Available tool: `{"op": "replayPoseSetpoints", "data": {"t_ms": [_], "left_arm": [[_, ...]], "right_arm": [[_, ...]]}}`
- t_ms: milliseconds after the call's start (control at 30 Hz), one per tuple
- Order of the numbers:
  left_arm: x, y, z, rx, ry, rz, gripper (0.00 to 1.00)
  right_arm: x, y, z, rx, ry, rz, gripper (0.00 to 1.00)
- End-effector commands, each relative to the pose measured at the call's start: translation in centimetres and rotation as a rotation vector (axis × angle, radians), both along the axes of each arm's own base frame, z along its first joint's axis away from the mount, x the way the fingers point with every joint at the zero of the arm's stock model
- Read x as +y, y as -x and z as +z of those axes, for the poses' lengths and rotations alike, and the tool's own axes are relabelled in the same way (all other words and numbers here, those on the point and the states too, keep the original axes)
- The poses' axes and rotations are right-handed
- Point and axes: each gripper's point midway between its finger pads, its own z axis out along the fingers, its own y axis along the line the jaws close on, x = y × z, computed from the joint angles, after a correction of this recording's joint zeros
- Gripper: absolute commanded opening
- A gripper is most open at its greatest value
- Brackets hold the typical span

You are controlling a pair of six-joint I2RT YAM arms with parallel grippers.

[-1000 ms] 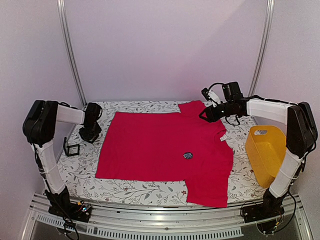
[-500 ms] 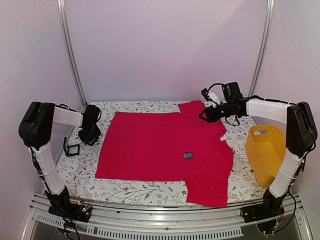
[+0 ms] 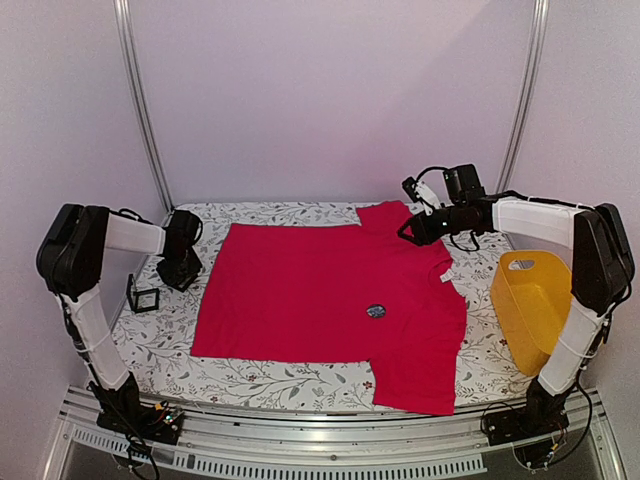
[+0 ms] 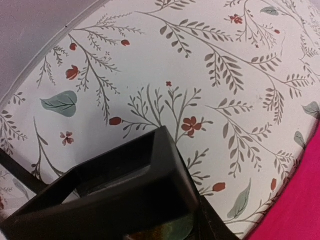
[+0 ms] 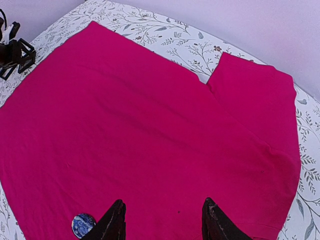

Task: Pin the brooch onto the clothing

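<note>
Okay, starting at the left: the left gripper [image 3: 178, 268] hangs over the tablecloth [image 3: 160, 345], just off the left edge of the T-shirt [image 3: 300, 280]. Against the frame from a second ago, the left arm has pulled back a little toward the table's left side, and over the last half second it has barely moved. Its wrist view shows a hollow black object close up [image 4: 125, 195] above the floral cloth, with a sliver of red in the lower right corner. We cannot tell whether its jaws stand apart or together, and we see nothing held.

A small black stand [image 3: 143, 297] sits near it, same spot as before. The shirt lies flat, unshifted.

The brooch [image 3: 376, 311] rests on the shirt right of centre, where it was a second ago, well apart from both grippers. It is too small for us to tell whether the pin goes through the fabric.

The right gripper [image 5: 163, 210] hovers over the collar end of the shirt and has not moved. Its fingers are spread with nothing between them. The yellow bin [image 3: 512, 305] stands at the far right.

So the only change is the left arm backing away. We judge that nobody is working the brooch right now: either the pinning is done, or a grasp has yet to begin
</note>
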Motion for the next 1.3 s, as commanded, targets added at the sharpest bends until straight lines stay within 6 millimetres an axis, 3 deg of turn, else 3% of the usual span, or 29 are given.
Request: {"op": "replayPoseSetpoints", "data": {"t_ms": [0, 367, 533, 767, 900, 1100, 1167, 1267], "left_arm": [[-0.8, 1.3, -0.1, 0.048, -0.002, -0.047, 0.30], [-2.0, 0.1, 4.4, -0.028, -0.099, -0.119, 0.30], [-5.5, -1.6, 7.0, -0.110, -0.110, -0.279, 0.30], [-15.2, -4.2, 12.3, -0.253, -0.166, -0.668, 0.30], [-23.0, -4.0, 15.3, -0.368, -0.192, -0.955, 0.29], [-35.0, 0.6, 18.3, -0.533, -0.204, -1.427, 0.30], [-37.7, 2.5, 18.6, -0.566, -0.220, -1.533, 0.30], [-40.6, 4.7, 18.9, -0.602, -0.263, -1.636, 0.30]], "right_arm": [[0.6, -0.3, 0.4, -0.009, 0.000, 0.017, 0.51], [0.8, -0.3, 0.8, -0.016, -0.012, 0.020, 0.51], [0.6, -0.7, 1.4, -0.022, -0.031, -0.003, 0.50], [-1.2, -1.9, 4.2, -0.005, -0.178, -0.080, 0.50], [-1.7, -2.2, 5.9, 0.017, -0.249, -0.132, 0.50], [-0.2, -1.6, 6.9, 0.087, -0.322, -0.157, 0.50], [1.6, -0.9, 7.1, 0.081, -0.292, -0.136, 0.50], [5.2, 1.5, 8.1, 0.103, -0.335, 0.026, 0.51]]}}
